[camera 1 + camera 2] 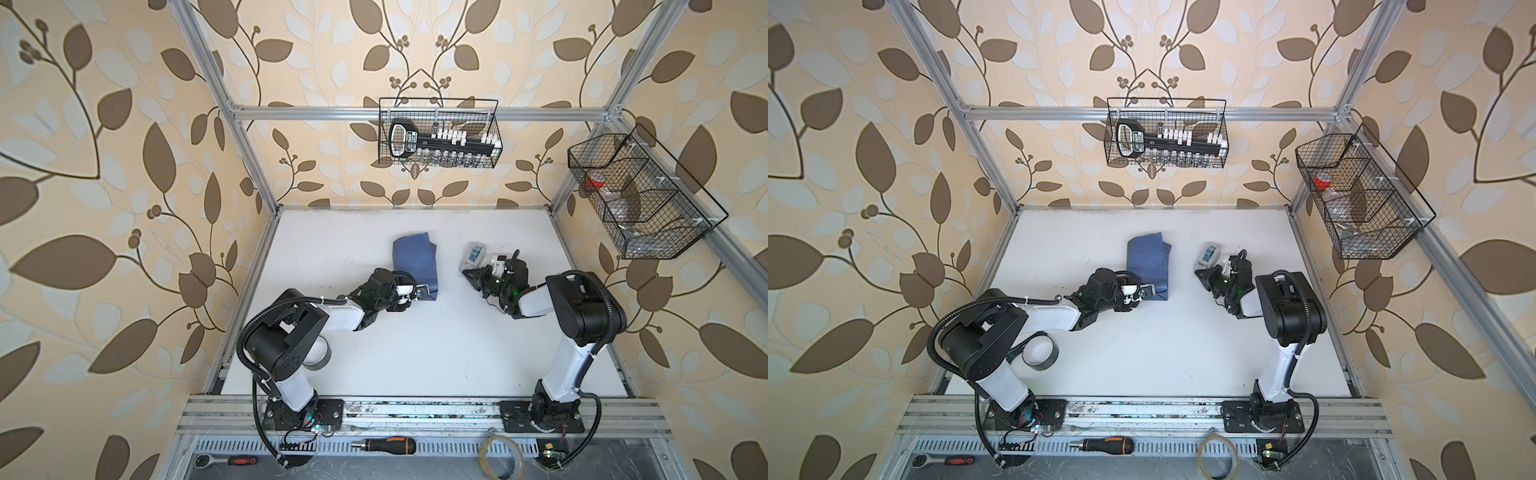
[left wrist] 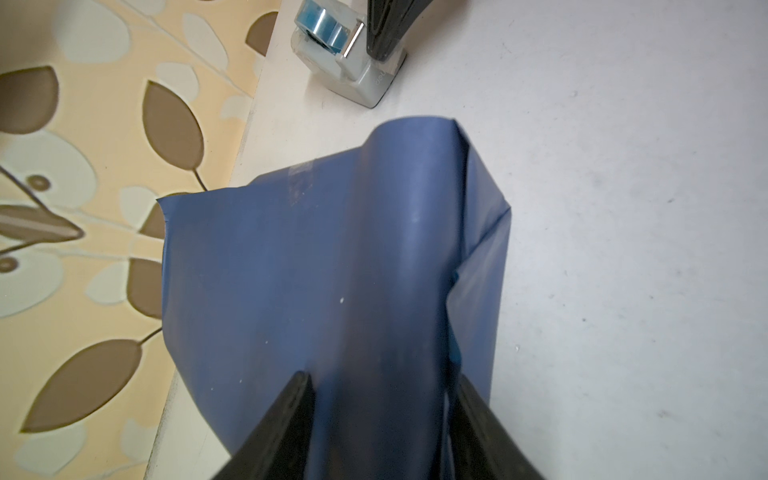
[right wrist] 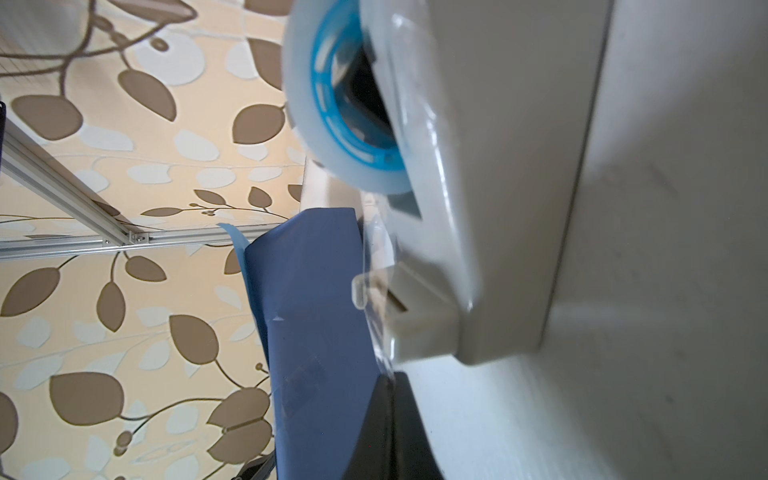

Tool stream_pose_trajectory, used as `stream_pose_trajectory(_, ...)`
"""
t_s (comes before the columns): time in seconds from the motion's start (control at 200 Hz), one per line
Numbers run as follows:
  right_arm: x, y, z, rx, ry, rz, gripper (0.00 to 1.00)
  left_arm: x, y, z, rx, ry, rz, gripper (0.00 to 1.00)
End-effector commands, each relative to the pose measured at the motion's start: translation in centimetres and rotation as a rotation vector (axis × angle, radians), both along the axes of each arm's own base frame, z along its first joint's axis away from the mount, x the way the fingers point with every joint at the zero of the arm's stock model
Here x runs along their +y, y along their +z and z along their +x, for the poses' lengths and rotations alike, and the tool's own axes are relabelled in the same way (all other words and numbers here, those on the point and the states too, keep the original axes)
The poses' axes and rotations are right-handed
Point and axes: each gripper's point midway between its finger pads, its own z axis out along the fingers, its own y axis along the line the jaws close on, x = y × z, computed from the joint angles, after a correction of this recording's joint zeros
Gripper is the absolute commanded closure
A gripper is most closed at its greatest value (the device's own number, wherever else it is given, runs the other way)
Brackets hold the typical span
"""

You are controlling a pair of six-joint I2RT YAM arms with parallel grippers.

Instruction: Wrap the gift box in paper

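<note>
Both top views, we see bare table (image 1: 415, 353) around the paper (image 1: 414, 259) bundle, left gripper (image 1: 427, 291) low, clamping its near edge, right gripper (image 1: 468, 275) clenched, tip at the tape dispenser (image 1: 474, 253).

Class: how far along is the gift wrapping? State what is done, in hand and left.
Done: the paper is folded over, the box hidden, one tape patch on it. In hand: the left gripper clamps its near end; the right gripper, jaws shut, seems to pinch a tape strip at the dispenser. Left: taping the loose far end.
</note>
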Motion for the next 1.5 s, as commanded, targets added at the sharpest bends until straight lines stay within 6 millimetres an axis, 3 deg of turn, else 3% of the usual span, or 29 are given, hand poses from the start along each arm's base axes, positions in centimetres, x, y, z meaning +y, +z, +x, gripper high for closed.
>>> stream_pose_trajectory(0.0,0.2,-2.2,-0.8,0.069,0.02,-0.027,1.0,3.1,-6.3,-2.5,0.178,0.011,0.193,0.49)
stream_pose_trajectory(0.355,-1.9,-4.9,-1.0,0.147,-0.016,-0.145,1.0,3.1,-6.4,-2.4,0.179,0.012,0.193,0.49)
stream_pose_trajectory(0.6,-2.7,-5.5,-1.0,0.173,-0.026,-0.19,1.0,3.1,-6.3,-2.3,0.175,0.016,0.193,0.49)
stream_pose_trajectory(0.79,-3.0,-4.6,-0.9,0.155,-0.029,-0.203,1.0,3.1,-6.3,-2.3,0.175,0.016,0.193,0.49)
stream_pose_trajectory(0.945,-2.6,-0.9,-1.1,0.029,-0.004,-0.202,1.0,3.0,-6.3,-2.3,0.177,0.015,0.193,0.49)
stream_pose_trajectory(1.08,-1.4,2.8,-2.8,-0.089,0.052,-0.237,1.0,3.1,-6.4,-2.3,0.178,0.018,0.196,0.49)
stream_pose_trajectory(1.205,0.7,5.0,-5.3,-0.179,0.139,-0.274,1.0,3.1,-6.4,-2.3,0.18,0.019,0.196,0.49)
stream_pose_trajectory(1.494,8.2,6.7,-10.8,-0.385,0.452,-0.34,1.0,3.1,-6.3,-2.3,0.179,0.018,0.193,0.49)
